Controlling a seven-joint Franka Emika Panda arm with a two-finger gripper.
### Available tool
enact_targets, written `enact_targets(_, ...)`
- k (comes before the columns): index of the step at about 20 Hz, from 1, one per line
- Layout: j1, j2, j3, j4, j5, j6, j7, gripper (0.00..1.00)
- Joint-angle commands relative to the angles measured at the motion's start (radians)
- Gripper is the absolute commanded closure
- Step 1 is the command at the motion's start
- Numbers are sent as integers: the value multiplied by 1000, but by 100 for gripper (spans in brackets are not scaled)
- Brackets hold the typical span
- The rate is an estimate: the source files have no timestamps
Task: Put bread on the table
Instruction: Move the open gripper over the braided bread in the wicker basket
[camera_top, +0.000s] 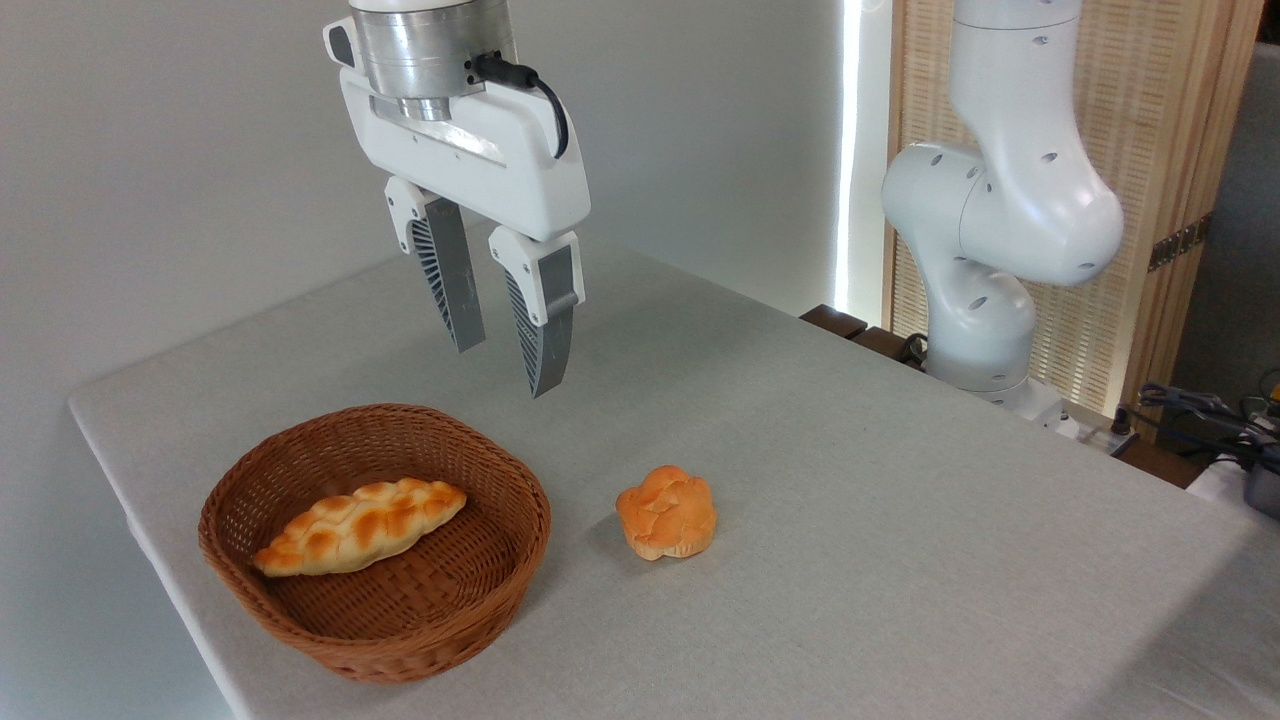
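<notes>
Bread (360, 525): your braided loaf, golden-brown bumpy top, pale sides, pointed ends; lies inside the wicker basket, running diagonally from lower left to upper right, low end against the left wall.
Basket (520, 545): brown woven wicker, round, sits on the bench near the left edge.
Bench (850, 480): light grey-beige cloth, carries basket and bun.
Bun (667, 511): small round orange flower-shaped one, on the bench just right of the basket, not touching it.
Jaws (505, 360): you see them spread apart, nothing between them, ribbed grey fingers (452, 280) pointing down.
Jaws position: hanging in the air above the basket's far rim, well clear of the bread.
Arm base (985, 250): white, at the bench's far right edge.
</notes>
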Motion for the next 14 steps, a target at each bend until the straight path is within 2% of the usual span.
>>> enact_targets(1,-2,-3,10,0,-7,8,24,0)
enact_targets(10,-4,0,1,0,-9,20,16,0)
enact_targets(14,-12,29,-24,-6,-27,90,12,0)
